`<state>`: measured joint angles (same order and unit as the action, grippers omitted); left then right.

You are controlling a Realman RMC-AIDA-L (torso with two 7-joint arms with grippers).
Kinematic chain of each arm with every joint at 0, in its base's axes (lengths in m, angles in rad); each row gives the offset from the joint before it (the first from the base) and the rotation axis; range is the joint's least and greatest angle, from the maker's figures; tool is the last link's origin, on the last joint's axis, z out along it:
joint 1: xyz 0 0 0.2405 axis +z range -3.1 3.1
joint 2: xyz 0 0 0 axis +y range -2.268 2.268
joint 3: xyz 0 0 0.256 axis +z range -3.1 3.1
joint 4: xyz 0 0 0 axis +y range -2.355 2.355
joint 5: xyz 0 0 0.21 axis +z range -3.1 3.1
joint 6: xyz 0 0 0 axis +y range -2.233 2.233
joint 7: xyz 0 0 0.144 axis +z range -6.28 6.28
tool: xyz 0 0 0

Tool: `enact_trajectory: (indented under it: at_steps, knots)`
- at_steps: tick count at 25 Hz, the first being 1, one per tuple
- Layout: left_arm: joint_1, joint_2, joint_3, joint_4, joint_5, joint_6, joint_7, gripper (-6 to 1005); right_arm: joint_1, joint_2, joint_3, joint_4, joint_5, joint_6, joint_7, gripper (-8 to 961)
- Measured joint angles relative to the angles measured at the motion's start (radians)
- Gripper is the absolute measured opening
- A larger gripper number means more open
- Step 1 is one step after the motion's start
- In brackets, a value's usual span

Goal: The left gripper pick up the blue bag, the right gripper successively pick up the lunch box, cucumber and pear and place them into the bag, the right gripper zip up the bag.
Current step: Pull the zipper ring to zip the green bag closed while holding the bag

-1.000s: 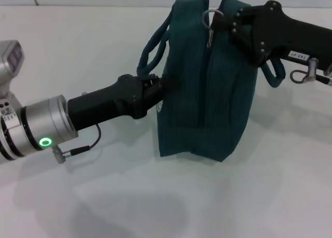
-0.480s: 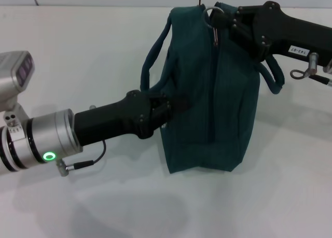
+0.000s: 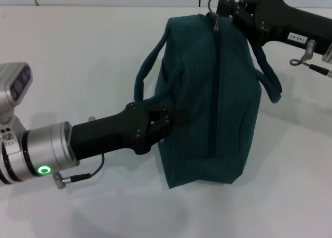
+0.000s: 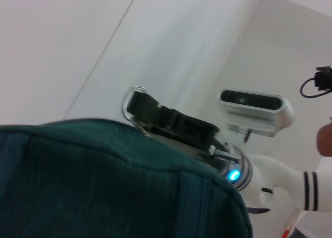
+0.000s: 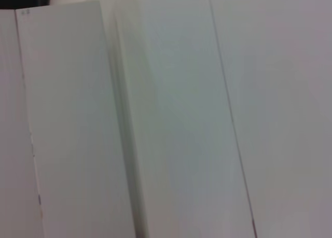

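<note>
Left hand [image 3: 165, 119] clamps the blue bag [image 3: 212, 98]; right hand [image 3: 224, 11] pinches the ring pull [image 3: 213, 3]. Risk: the pull slips under a skewed tug.

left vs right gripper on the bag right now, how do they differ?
The left gripper sits low at the blue bag's side, by the near handle. The right gripper sits at the far top end, on the zipper's ring pull. Left reaches in from the near left, right from the far right. Both are black and touching the bag.
</note>
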<state>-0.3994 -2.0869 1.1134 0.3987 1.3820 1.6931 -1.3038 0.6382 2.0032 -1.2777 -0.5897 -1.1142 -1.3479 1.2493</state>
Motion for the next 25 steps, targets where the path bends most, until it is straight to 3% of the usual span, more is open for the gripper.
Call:
enact_trajectory:
  at_steps: [14,25]
  knots:
    - [0.046,0.007,-0.015,0.002,-0.007,0.022,0.017,56,0.042,0.007,0.017,0.071,-0.002,0.167,-0.006,5]
    - [0.098,0.005,-0.187,-0.003,-0.005,-0.054,0.027,55,0.014,0.009,0.017,0.069,0.004,0.169,-0.008,4]
